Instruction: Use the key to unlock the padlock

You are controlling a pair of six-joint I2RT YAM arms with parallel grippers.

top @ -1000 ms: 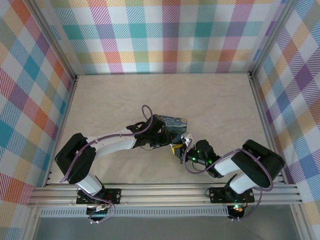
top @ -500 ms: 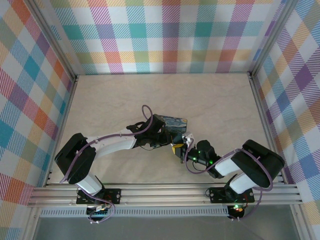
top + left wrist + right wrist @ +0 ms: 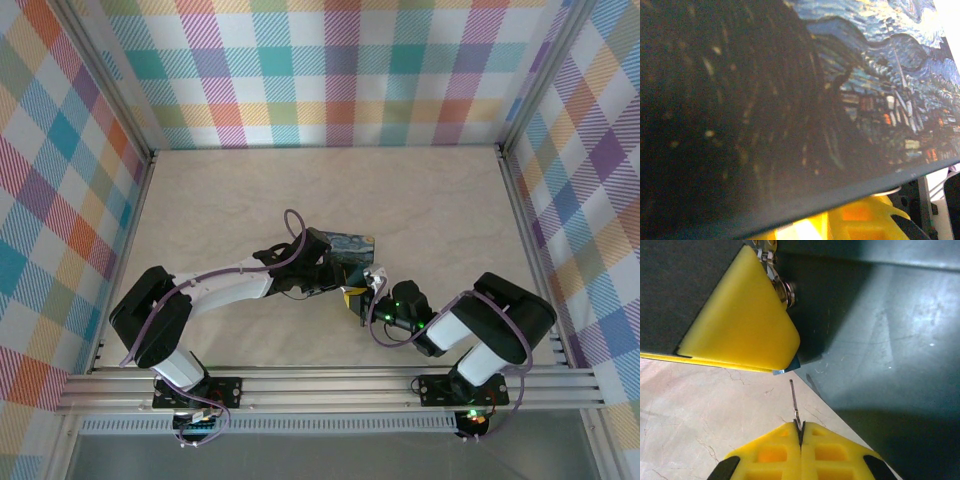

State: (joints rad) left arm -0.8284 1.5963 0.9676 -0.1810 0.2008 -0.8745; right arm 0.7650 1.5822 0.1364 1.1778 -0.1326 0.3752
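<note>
1. The dark-blue rectangular box (image 3: pixel 765 100) bears a printed starry-night painting. The left wrist view, pressed close to it, picks out swirling sky, a dark cypress shape and a village with small orange-lit windows
2. The right end effector (image 3: pixel 801 439) is clenched, its two yellow fingers pressed together on the thin pale silver metal key (image 3: pixel 794 402). The key sticks out from the tips edge-on and points toward the box
3. In the right wrist view the tiny blue padlock (image 3: pixel 785 371) appears as a blue sliver just beyond the key's tip, apart from it. It peeks from under the tip of a yellow wedge-shaped finger (image 3: pixel 740 325) of the left end effector (image 3: pixel 347 288), which lies flat against the box's dark side
4. I cannot tell whether the left end effector is grasping the padlock, grasping the box, or released
5. Small silver metal fittings (image 3: pixel 781 287) sit at that finger's upper edge, against the box
6. The top view gives the layout: both arms meet at the box, mid-way across the pale marbled desk (image 3: pixel 220 200), with plaid-patterned walls (image 3: pixel 330 70) around
</note>
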